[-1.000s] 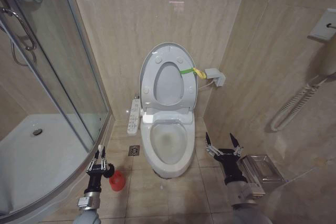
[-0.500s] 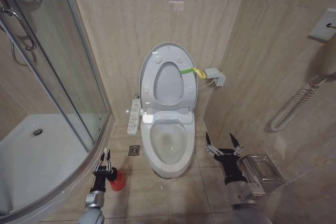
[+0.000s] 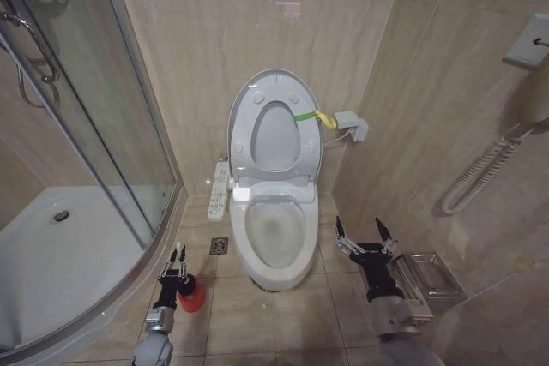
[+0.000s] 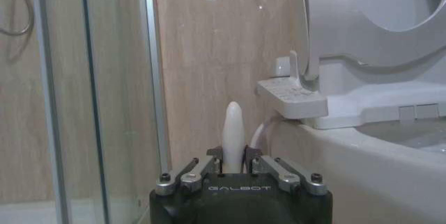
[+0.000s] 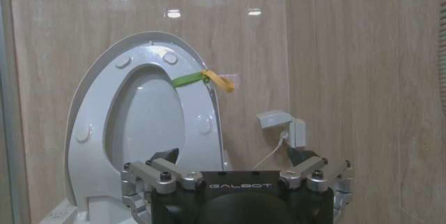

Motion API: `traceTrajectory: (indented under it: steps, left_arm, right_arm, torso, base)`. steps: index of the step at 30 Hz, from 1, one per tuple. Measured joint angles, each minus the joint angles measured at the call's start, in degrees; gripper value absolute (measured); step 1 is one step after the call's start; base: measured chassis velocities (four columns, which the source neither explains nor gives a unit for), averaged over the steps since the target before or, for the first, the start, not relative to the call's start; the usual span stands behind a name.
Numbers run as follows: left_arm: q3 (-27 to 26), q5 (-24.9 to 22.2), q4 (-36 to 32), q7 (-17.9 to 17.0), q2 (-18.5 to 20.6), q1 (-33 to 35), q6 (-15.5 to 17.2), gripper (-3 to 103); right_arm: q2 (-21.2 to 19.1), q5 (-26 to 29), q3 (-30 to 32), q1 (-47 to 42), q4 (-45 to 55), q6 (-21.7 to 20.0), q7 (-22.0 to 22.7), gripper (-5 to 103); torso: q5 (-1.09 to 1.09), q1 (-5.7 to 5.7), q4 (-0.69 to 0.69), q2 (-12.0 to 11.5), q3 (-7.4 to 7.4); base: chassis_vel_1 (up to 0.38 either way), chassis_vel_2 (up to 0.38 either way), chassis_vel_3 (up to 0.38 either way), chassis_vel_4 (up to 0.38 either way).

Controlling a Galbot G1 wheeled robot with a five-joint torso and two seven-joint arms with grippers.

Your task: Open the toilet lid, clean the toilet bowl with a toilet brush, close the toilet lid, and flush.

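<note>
Two grippers low at the near edge of the head view. Left gripper down at floor level beside the shower glass, fingers clamped narrow on the white handle of the toilet brush; handle tip sticks up just past the fingertips. Brush head not visible, down in the red cup holder just right of the gripper. Right gripper hovering right of the toilet, fingers spread wide, holding nothing, apart from the bowl. Shiny metal box at the right wall just right of that arm. Floor drain between holder and pedestal. Toilet bowl centre, open, rounded front towards the camera. Control panel sticking off its left side. Toilet lid farther back, raised upright against the rear wall together with the seat ring; green-and-yellow band tied at the lid's right edge. White wall box with cable just right of the band.
</note>
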Motion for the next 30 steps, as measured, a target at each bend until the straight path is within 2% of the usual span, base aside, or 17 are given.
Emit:
traceTrajectory:
  steps: [24, 30]
  left_arm:
    - [-1.02, -0.03, 12.56, 7.01, -1.43, -4.17, 0.0, 20]
    - [-1.4, 1.41, 14.83, 8.14, -2.09, -4.82, 0.01, 20]
  right_arm:
    - [0.0, 0.0, 0.0, 0.0, 0.0, 0.0, 0.0, 100]
    - [0.0, 0.0, 0.0, 0.0, 0.0, 0.0, 0.0, 100]
  torso:
    - [0.0, 0.0, 0.01, 0.01, 0.0]
    - [0.0, 0.0, 0.0, 0.01, 0.0]
  base:
    - [0.0, 0.0, 0.0, 0.0]
    - [0.0, 0.0, 0.0, 0.0]
